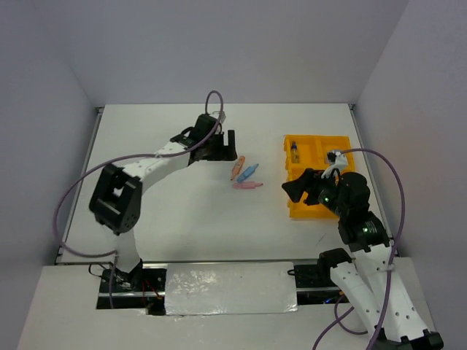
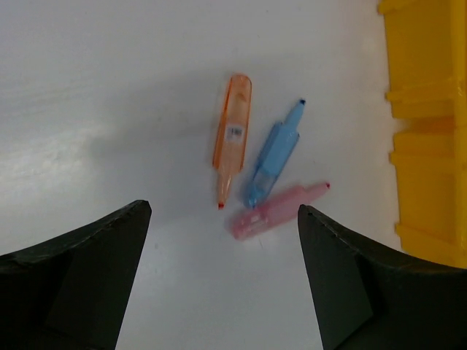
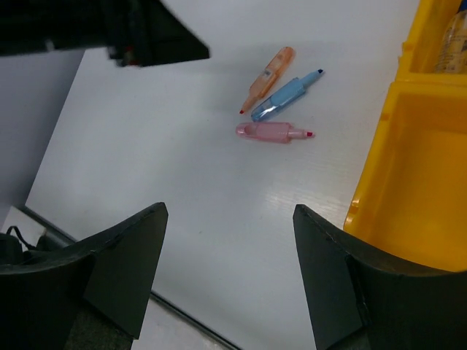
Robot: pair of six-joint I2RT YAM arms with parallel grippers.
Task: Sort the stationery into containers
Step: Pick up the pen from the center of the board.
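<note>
Yellow tray point(image 1: 316, 138) holds a small bottle point(image 1: 294, 152).

white table point(image 1: 182, 219) | orange piece point(image 1: 236, 169), blue piece point(image 1: 249, 173), pink piece point(image 1: 246, 186) clustered | yellow tray point(image 1: 314, 138) right

A white worktop point(image 1: 182, 219), smooth and faintly glossy, fills the middle of the overhead view. Pale lilac-grey walls point(image 1: 219, 44) close it in on the left, far and right sides. A thin metal strip point(image 1: 78, 182) runs along its left edge, and a second strip point(image 1: 354, 117) shows near the far right corner. At the near edge a crinkled silvery sheet point(image 1: 230, 290) lies over a dark rail point(image 1: 305, 297), with a white ledge point(image 1: 51, 306) on the left.
</note>
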